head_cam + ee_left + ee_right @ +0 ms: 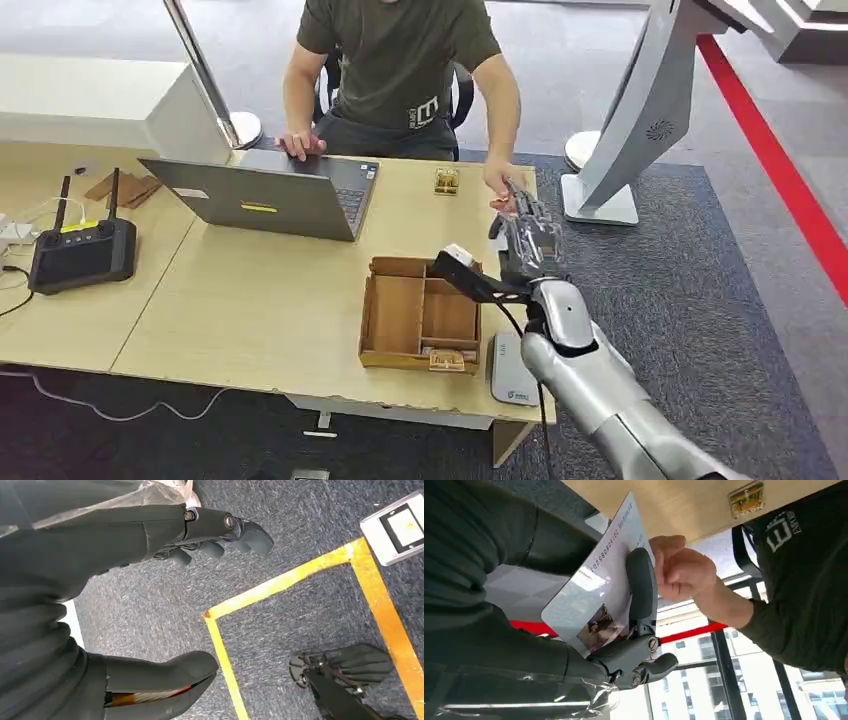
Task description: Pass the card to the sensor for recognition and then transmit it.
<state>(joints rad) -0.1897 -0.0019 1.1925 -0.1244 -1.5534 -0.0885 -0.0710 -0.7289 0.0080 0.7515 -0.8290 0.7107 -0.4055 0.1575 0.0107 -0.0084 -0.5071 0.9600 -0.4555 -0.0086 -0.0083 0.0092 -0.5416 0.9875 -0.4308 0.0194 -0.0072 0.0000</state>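
Bright, even daylight, soft shadows, blown-out windows behind the card (594, 595), slight wrist-view blur.

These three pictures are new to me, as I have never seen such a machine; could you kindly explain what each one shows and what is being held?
It is a humanoid robot with silver arms and many-fingered hands. The head view looks down from high on its body at a wooden table carrying a laptop, a black device with antennas, a compartmented wooden tray and a white sensor pad at the table edge. A person sits across.

The right wrist view sits behind the right hand, which holds a white card with a printed number and small photo; the person's hand reaches for its far end.

The left wrist view looks past the left hand, holding nothing, down at grey carpet with yellow tape.
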